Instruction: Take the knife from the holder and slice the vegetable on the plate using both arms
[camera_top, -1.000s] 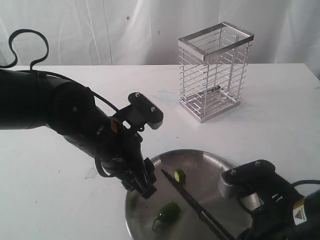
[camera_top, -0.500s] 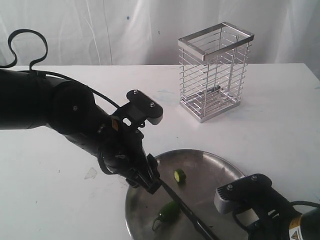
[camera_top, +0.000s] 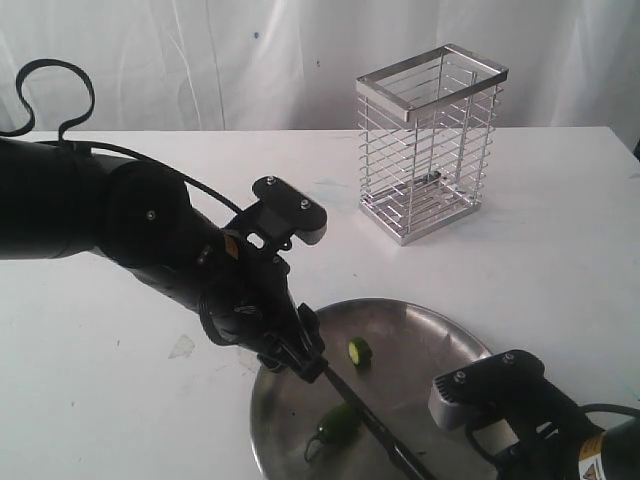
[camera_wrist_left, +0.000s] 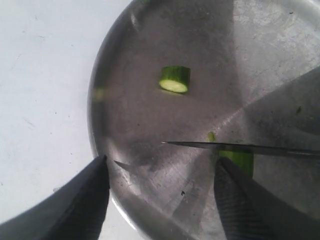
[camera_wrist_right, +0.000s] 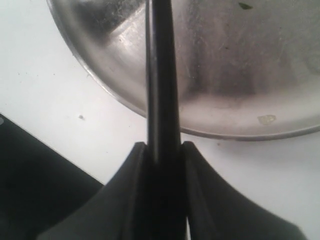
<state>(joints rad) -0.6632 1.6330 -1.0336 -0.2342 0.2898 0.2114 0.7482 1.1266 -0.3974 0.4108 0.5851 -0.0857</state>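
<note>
The steel plate (camera_top: 420, 330) lies at the front of the table. On it are the dark-green vegetable (camera_top: 340, 422) and one cut slice (camera_top: 359, 350). My right gripper (camera_wrist_right: 162, 150) is shut on the knife's black handle (camera_wrist_right: 161, 75). The knife (camera_top: 372, 420) slants across the plate, with its blade (camera_wrist_left: 240, 148) over the vegetable (camera_wrist_left: 242, 161). Above the plate's left rim hovers my left gripper (camera_top: 300, 355), open (camera_wrist_left: 162, 167) and holding nothing; its fingers straddle the knife tip, one beside the vegetable. The slice (camera_wrist_left: 175, 79) lies apart from it.
The chrome wire holder (camera_top: 430, 140) stands at the back right of the white table. My right arm's body (camera_top: 520, 410) fills the front right corner. A white curtain hangs behind.
My left gripper has barely moved, staying over the plate's left rim, near the knife tip. The right arm has drawn back toward the front, taking the knife with it.
</note>
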